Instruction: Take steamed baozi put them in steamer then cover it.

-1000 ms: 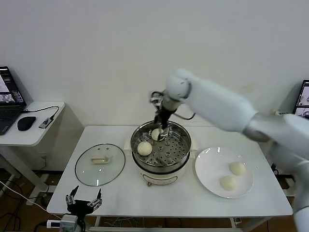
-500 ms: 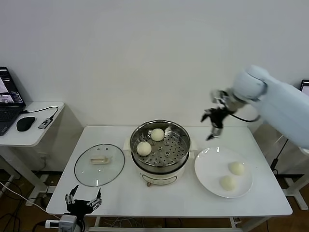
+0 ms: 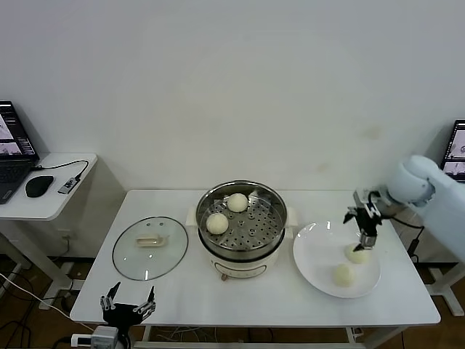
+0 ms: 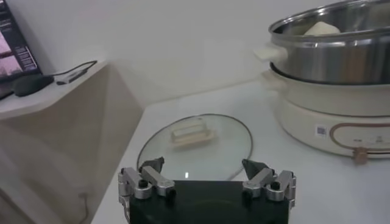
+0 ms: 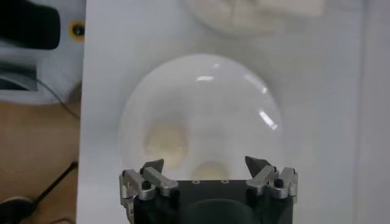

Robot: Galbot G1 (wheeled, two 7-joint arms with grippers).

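White right arm [image 3: 429, 193], black pincer [image 3: 365, 231], black fingertips [image 5: 152, 176]

The right hand [image 5: 208, 173], its fingers apart, hangs above a white plate [image 5: 201, 85] with two baozi [image 5: 164, 141] on the tabletop [image 5: 103, 73].

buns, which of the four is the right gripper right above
The far bun on the plate. The open right gripper hovers directly over it; the near plate bun lies clear of it, and two others sit in the steamer.
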